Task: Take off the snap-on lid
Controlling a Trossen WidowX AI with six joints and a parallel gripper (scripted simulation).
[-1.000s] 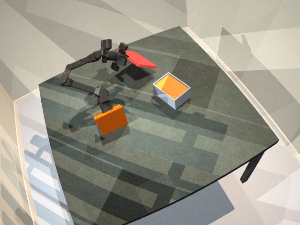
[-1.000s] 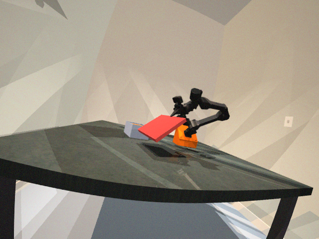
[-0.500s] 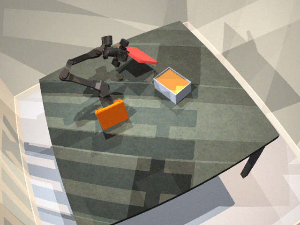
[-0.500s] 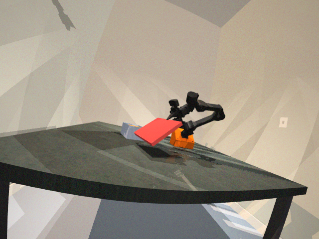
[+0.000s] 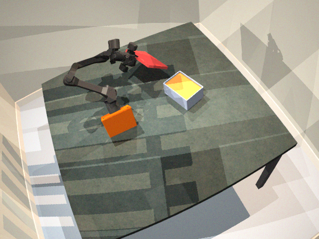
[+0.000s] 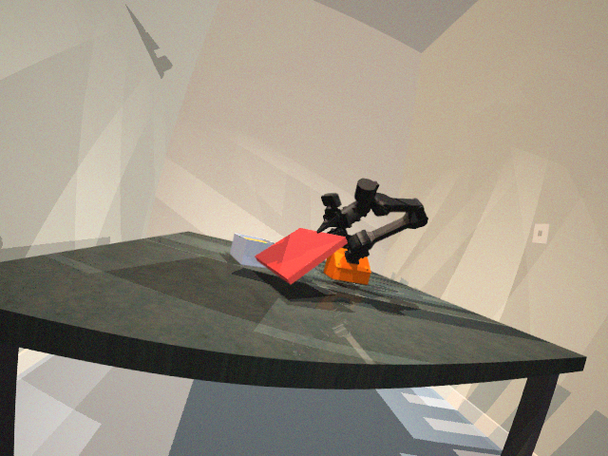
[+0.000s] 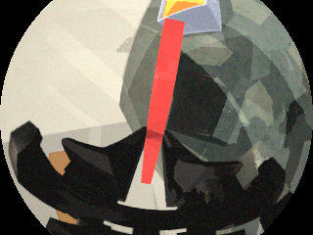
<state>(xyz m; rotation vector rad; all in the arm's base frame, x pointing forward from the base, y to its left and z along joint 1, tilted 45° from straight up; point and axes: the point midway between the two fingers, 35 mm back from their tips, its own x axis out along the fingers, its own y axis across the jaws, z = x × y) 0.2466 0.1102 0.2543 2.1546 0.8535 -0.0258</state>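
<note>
The red lid is off the box and held in the air, tilted, with its shadow on the table below. My gripper is shut on one edge of the lid; in the wrist view the lid shows edge-on between the fingers. The storage box is pale blue-grey, stands upright and open on the table, and shows yellow inside. The lid is beside the box, on the arm's side, not over it. In the exterior view the lid partly hides the box.
An orange block stands at the arm's base. The dark green table has patchy shadows. The lid and gripper are toward the table's back edge in the top view. Walls stand beyond the table.
</note>
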